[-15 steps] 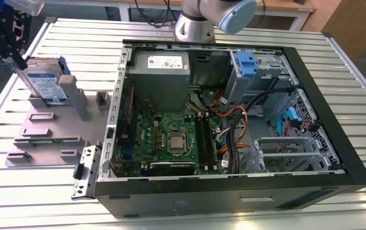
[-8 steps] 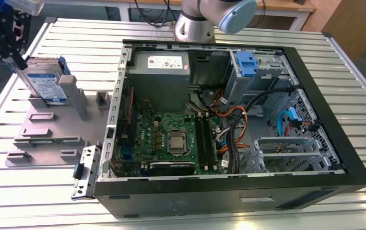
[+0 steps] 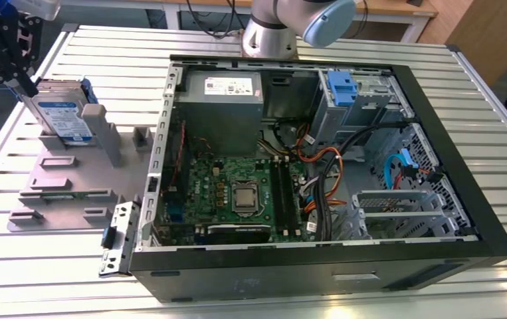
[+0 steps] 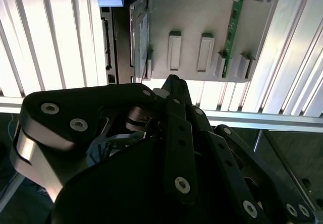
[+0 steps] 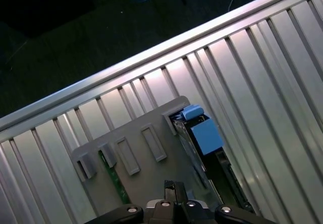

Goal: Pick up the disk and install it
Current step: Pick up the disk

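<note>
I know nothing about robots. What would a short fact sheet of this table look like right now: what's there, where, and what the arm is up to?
disk: stands on edge in the grey holder, at the exterior view's left
gripper: hovers over the holder close to the disk, not holding it
fingers: closed together, nothing between them
computer case: open, circuit board exposed, to the exterior view's right of the holder
table: slatted metal
progress: disk not picked up yet
</note>
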You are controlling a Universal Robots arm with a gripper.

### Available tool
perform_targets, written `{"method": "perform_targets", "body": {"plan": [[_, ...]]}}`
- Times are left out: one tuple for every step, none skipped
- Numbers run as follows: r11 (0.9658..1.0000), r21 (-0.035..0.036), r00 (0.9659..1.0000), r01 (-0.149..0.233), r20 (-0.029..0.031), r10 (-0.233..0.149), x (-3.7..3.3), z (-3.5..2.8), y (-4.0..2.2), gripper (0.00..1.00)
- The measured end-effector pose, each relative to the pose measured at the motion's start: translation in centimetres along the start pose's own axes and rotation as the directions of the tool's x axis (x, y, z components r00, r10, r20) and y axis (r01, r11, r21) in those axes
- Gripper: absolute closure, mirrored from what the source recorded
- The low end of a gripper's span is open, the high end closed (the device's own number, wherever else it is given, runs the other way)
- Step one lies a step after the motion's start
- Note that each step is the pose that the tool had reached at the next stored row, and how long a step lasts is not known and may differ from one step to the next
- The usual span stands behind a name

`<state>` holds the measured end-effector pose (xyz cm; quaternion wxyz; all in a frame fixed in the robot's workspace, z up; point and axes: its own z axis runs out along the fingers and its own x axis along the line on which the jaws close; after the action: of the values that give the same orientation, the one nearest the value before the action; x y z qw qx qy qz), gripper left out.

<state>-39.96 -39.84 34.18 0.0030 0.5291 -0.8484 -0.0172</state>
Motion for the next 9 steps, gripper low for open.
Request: {"method": "perform_targets", "body": {"plan": [[1.0,0.0,1.0,0.004,-0.0001,-0.004,0.0,0.0,0.0,0.89],[1.0,-0.0001,1.0,0.008,-0.0002,-0.008,0.0,0.0,0.0,0.89],[0.9999,-0.0002,0.9999,0.013,-0.0004,-0.013,0.0,0.0,0.0,0.89],[0.9999,-0.0002,0.9999,0.017,-0.0005,-0.017,0.0,0.0,0.0,0.89],[0.9998,-0.0002,0.9998,0.021,-0.0007,-0.021,0.0,0.0,0.0,0.89],[0.9997,-0.0003,0.9997,0.025,-0.0008,-0.025,0.0,0.0,0.0,0.89],[0.9996,-0.0004,0.9996,0.029,-0.0009,-0.029,0.0,0.0,0.0,0.89],[0.9994,-0.0004,0.9994,0.033,-0.001,-0.033,0.0,0.0,0.0,0.89],[0.9993,-0.0005,0.9993,0.038,-0.0012,-0.038,0.0,0.0,0.0,0.89]]}}
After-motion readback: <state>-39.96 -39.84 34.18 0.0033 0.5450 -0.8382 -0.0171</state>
